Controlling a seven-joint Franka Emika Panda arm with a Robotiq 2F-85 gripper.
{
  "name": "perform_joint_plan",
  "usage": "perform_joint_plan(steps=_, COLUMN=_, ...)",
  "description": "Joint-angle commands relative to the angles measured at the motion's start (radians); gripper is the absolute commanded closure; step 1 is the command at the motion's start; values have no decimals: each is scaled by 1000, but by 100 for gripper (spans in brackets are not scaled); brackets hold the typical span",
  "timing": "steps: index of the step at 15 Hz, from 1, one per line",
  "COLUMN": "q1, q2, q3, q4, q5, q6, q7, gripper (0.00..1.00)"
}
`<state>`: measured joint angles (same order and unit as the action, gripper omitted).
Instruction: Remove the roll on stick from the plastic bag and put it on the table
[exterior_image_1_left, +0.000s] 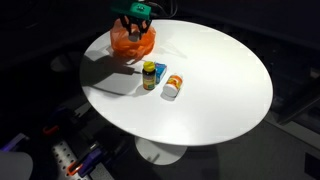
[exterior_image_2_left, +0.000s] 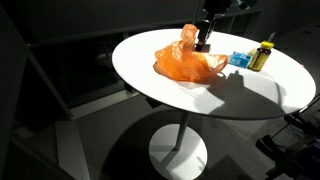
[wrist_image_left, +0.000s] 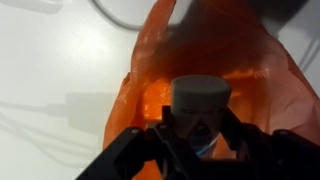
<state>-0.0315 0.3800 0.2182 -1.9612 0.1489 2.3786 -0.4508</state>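
An orange plastic bag (exterior_image_1_left: 132, 42) lies on the far part of the round white table (exterior_image_1_left: 220, 100); it also shows in an exterior view (exterior_image_2_left: 185, 65) and fills the wrist view (wrist_image_left: 250, 70). My gripper (exterior_image_2_left: 201, 40) hangs just above the bag's opening; it shows in an exterior view (exterior_image_1_left: 135, 22) too. In the wrist view my gripper (wrist_image_left: 197, 135) is shut on the roll on stick (wrist_image_left: 200, 105), a grey-white capped cylinder with a blue label, held above the open bag.
A yellow-capped dark bottle (exterior_image_1_left: 149, 75) and an orange-and-white container lying on its side (exterior_image_1_left: 173, 87) sit near the table's middle, with a blue item (exterior_image_2_left: 239, 59) beside them. The bottle also shows in an exterior view (exterior_image_2_left: 263, 55). The surroundings are dark.
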Motion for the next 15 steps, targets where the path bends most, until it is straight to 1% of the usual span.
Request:
perform_joint_plan(steps=1, q1=-1, q2=-89, q3=-31, q4=-33, q5=9, q6=-75, q7=26, gripper=75)
perform_joint_plan(steps=4, q1=-2, q2=-129, q3=-69, q4=-55, q5=1, q6=-109, q7=46, gripper=75)
perform_joint_plan(steps=7, q1=-7, q2=-171, q3=-96, q4=-106, q5=9, q6=-133, q7=28, gripper=75)
perform_joint_plan(steps=15, q1=-11, q2=-323, q3=-128, q4=-313, q5=67, q6=-130, q7=-57, gripper=75)
